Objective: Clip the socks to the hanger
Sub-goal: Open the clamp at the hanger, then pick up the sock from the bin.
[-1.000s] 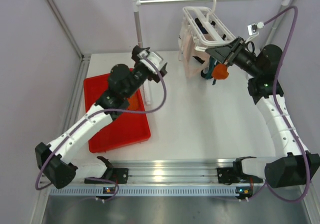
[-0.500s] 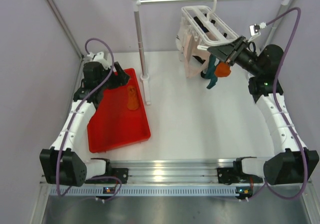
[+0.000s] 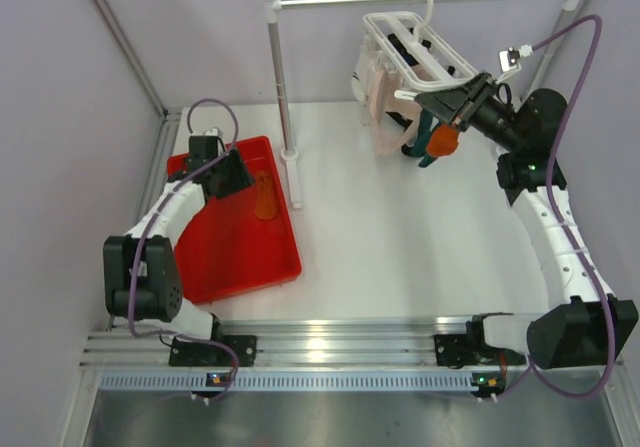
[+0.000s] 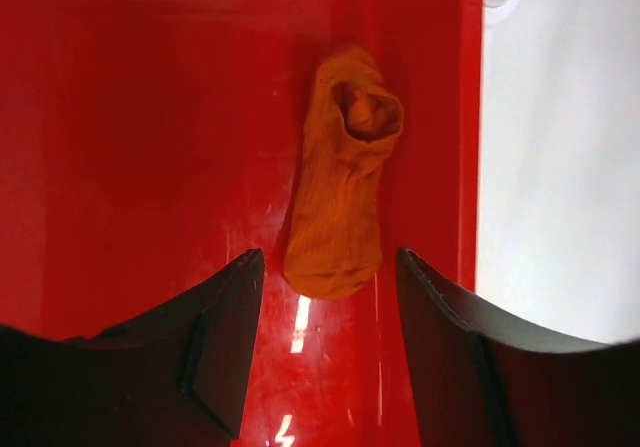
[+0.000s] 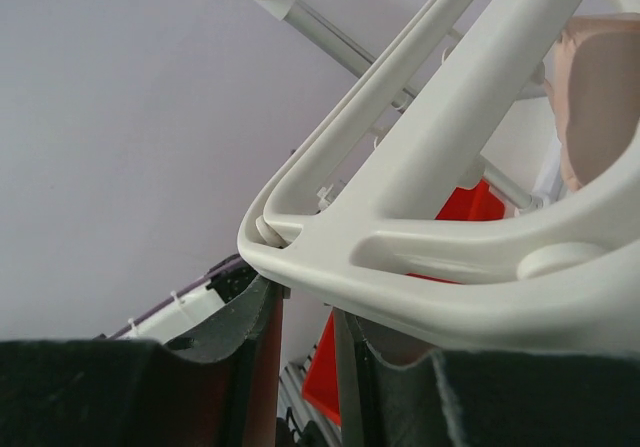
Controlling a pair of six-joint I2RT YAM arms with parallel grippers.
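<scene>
One orange sock [image 4: 340,197] lies flat in the red tray [image 4: 130,147], near its right wall; it also shows in the top view [image 3: 265,197]. My left gripper [image 4: 325,342] is open just short of the sock's toe, low over the tray [image 3: 232,172]. The white hanger [image 3: 410,42] hangs from the rail. A second orange sock [image 3: 441,142] and a teal sock [image 3: 424,155] dangle below its near corner. My right gripper [image 3: 430,102] sits at that corner [image 5: 450,167], its jaws nearly closed [image 5: 310,312] on the hanger's frame.
The metal rail stand's pole [image 3: 284,97] rises just right of the tray [image 3: 230,257]. Pale pink socks [image 3: 378,92] hang on the hanger's far side. Walls close in on the left and the right.
My left arm swung back from the table's middle to the left and now points its open gripper at the sock in the tray. The right arm and the hanger have held still.
</scene>
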